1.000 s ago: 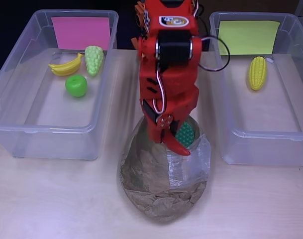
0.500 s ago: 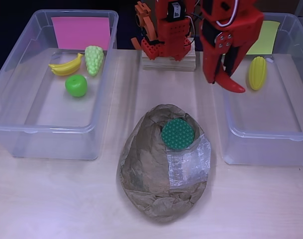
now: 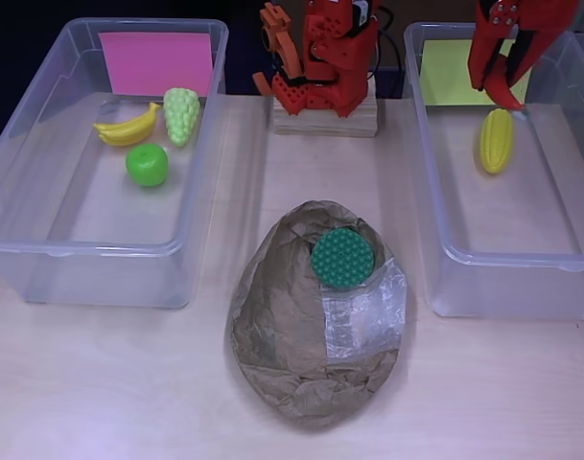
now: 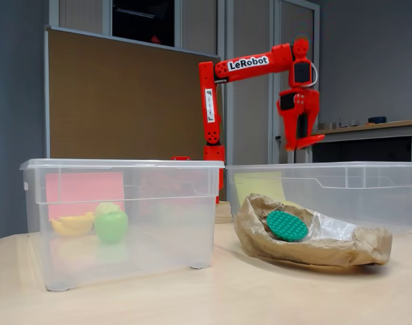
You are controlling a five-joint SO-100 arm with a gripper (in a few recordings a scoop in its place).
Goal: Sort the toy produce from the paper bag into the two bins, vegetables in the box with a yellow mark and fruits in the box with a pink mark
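Observation:
A crumpled paper bag (image 3: 301,355) (image 4: 327,247) lies on its side at mid-table, and a round dark green toy (image 3: 342,257) (image 4: 286,225) sits in its mouth. The clear bin with the yellow mark (image 3: 445,72) (image 4: 258,186) holds a yellow corn cob (image 3: 496,140). In the bin with the pink mark (image 3: 155,63) (image 4: 84,189) lie a banana (image 3: 127,129), pale green grapes (image 3: 181,115) and a green apple (image 3: 148,165) (image 4: 111,225). My red gripper (image 3: 500,93) (image 4: 304,143) hangs high over the back of the yellow-marked bin, just above the corn. It is nearly closed and holds a red chili pepper.
The arm's base (image 3: 325,67) stands on a wooden block (image 3: 325,120) between the two bins at the back. The bins' tall walls (image 3: 90,251) (image 3: 502,254) flank the bag. Bare tabletop lies in front of the bag and bins.
The gripper rose out of the bag's mouth without the green toy, swung right and back, and now hangs over the far end of the yellow-marked bin. The red chili pepper moved with it; the other toys have not moved.

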